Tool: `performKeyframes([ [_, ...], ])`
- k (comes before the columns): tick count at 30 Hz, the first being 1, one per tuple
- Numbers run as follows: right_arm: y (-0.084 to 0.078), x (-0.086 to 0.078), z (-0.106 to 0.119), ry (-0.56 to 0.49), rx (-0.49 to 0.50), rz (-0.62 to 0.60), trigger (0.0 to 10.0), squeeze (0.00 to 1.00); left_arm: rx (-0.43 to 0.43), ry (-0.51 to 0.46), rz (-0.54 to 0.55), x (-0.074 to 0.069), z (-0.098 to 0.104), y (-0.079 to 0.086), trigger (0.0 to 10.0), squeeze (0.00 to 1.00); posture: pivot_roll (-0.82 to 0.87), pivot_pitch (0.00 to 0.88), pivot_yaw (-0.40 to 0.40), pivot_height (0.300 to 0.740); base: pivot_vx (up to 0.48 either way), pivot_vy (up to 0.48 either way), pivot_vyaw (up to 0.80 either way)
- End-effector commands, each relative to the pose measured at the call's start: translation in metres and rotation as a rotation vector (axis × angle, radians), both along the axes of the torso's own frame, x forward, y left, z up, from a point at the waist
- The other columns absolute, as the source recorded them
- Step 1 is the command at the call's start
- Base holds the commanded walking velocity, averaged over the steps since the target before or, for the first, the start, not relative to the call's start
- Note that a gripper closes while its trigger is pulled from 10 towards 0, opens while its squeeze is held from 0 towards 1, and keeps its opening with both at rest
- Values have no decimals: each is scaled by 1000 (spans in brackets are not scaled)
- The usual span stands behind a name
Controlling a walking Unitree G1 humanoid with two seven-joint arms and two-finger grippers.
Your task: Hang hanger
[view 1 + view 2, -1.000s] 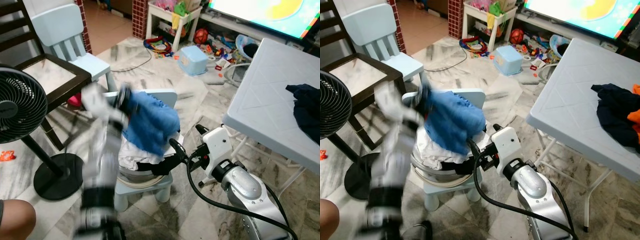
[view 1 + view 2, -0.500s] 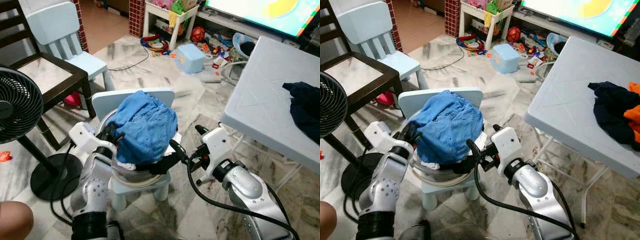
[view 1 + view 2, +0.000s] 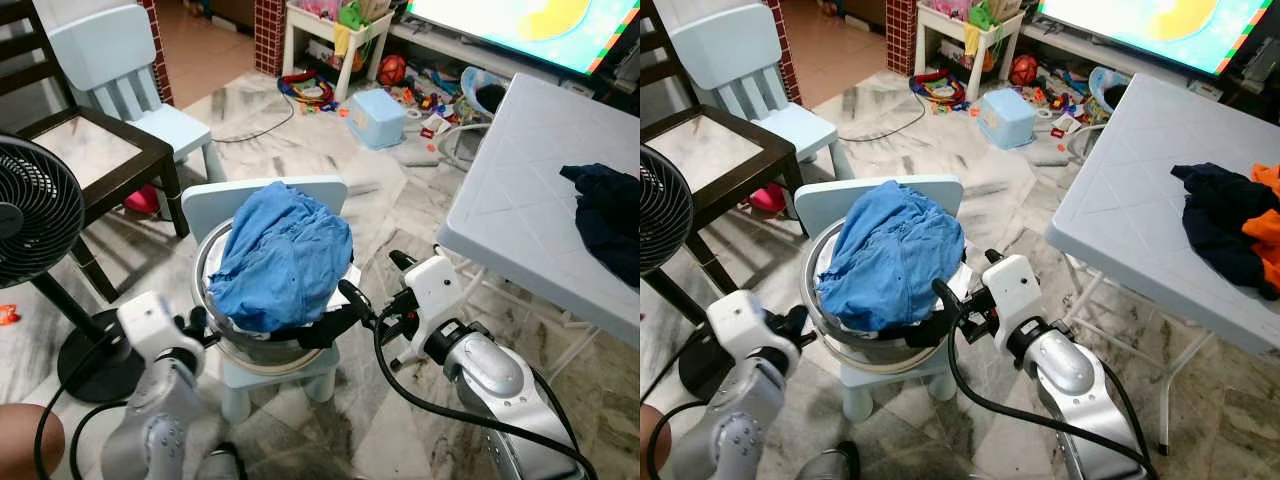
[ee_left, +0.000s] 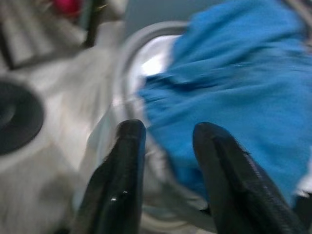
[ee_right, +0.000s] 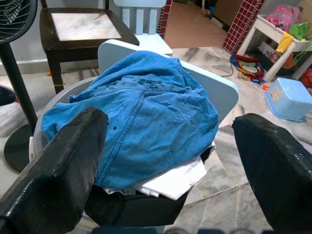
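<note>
Silver and low, the left arm is now moving beside the small pale-blue plastic chair (image 3: 262,196), where half a second ago it was pressed against the heap, and a second ago it was a blur lifted above it. Its left gripper (image 4: 168,134) is pointing at the near rim of the round metal basin (image 3: 205,262), the two black fingers (image 4: 126,161) standing a little apart with nothing between them. The view from that wrist is smeared, so I can't make out whether the tips are touching the rim.

The right gripper (image 5: 165,161) is staying where it was, reaching in from the other side, its fingers spread wide and empty around the near edge of the load. The crumpled blue denim garment (image 3: 285,255) is lying on top of the basin, spread further left and toward the near rim than before, over white cloth (image 5: 170,181) and something dark underneath.

I can't pick out a hanger anywhere; if one is in the pile, the clothes are covering it.

Further off, a black standing fan (image 3: 40,215) is cut off at the left edge, and a pale folding table (image 3: 530,190) is carrying a dark bundle of clothes (image 3: 1225,230). Beyond, toys are littering the marble floor (image 3: 300,140).
</note>
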State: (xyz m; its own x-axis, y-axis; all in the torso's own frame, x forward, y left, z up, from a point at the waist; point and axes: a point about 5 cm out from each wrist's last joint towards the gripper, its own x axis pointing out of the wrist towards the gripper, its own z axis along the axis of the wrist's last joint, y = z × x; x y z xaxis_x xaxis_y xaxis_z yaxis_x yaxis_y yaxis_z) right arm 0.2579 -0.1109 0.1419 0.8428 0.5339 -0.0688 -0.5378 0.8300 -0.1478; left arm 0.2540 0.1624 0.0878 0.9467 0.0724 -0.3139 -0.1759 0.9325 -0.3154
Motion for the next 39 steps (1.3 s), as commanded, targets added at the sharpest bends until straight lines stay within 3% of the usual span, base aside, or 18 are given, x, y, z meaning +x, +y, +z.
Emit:
performKeyframes([
  [1,1,2,-1,-3,-4,5,10000,0,144,-60,-94,-7,7,-2,10000,1000,49,142,-135,740,0,0,0],
  [7,7,2,-1,-4,7,16,10000,0,191,-87,-169,-4,10,-7,10000,1000,53,141,-136,740,0,0,0],
  [12,6,4,1,-14,4,16,10000,0,154,-134,-208,31,18,-18,10000,1000,34,132,-136,740,0,0,0],
  [15,5,4,1,-18,2,11,10000,0,147,-143,-216,41,18,-22,10000,1000,25,130,-133,740,0,0,0],
  [16,4,5,2,-24,0,4,10000,0,141,-164,-227,55,20,-29,10000,1000,11,126,-129,740,0,0,0],
  [18,3,5,3,-30,-2,-1,10000,0,139,-177,-237,66,23,-34,10000,1000,0,125,-128,740,0,0,0],
  [26,3,2,4,-34,-8,-9,10000,0,87,-155,-289,92,24,-47,10000,1000,-32,123,-120,740,0,0,0],
  [27,3,1,4,-37,-12,-8,10000,0,79,-138,-313,97,22,-51,10000,0,-46,124,-118,740,0,0,0],
  [28,3,1,4,-37,-12,-8,10000,0,79,-138,-313,97,22,-51,10000,0,-46,124,-118,740,0,0,0],
  [29,2,1,5,-41,-18,-9,10000,0,67,-119,-339,102,19,-55,7529,0,-64,125,-112,740,0,0,0],
  [31,0,0,7,-48,-26,-14,10000,0,43,-88,-365,108,13,-60,5961,0,-76,124,-108,740,0,0,0],
  [32,-1,0,7,-49,-29,-19,10000,0,31,-71,-370,109,11,-61,4431,0,-84,123,-106,740,0,0,0],
  [33,-3,-1,7,-50,-33,-24,10000,0,27,-57,-372,110,8,-61,0,0,-90,122,-105,740,0,0,0],
  [39,-4,-3,7,-47,-39,-27,10000,0,32,44,-379,102,-16,-57,0,0,-92,123,-110,740,0,0,0],
])
